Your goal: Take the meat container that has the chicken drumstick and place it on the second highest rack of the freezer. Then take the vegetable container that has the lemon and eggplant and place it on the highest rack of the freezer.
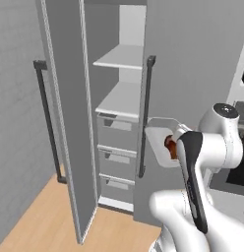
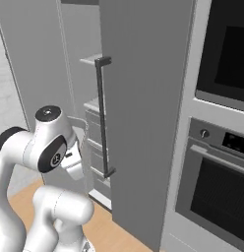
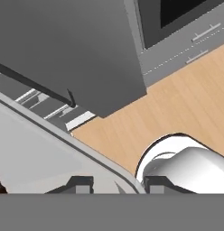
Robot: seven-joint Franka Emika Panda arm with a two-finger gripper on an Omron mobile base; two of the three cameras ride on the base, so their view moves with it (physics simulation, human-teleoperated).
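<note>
One meat container (image 1: 157, 139), mid-frame in the left base view, is clamped at its rim by the gripper (image 3: 114, 184); the chicken drumstick (image 1: 170, 145) could slide out, or the tray clip the freezer (image 1: 125, 106) door handle (image 1: 145, 115) beside it.

White arm rises from base, elbow folded, forearm angled up and forward, wrist turned toward the left. Pincer (image 3: 114, 181) with two dark fingertips (image 3: 81, 182) set partly apart, clamped across rim of a white tray (image 1: 156, 135); hand roughly level, at about mid-height.
</note>
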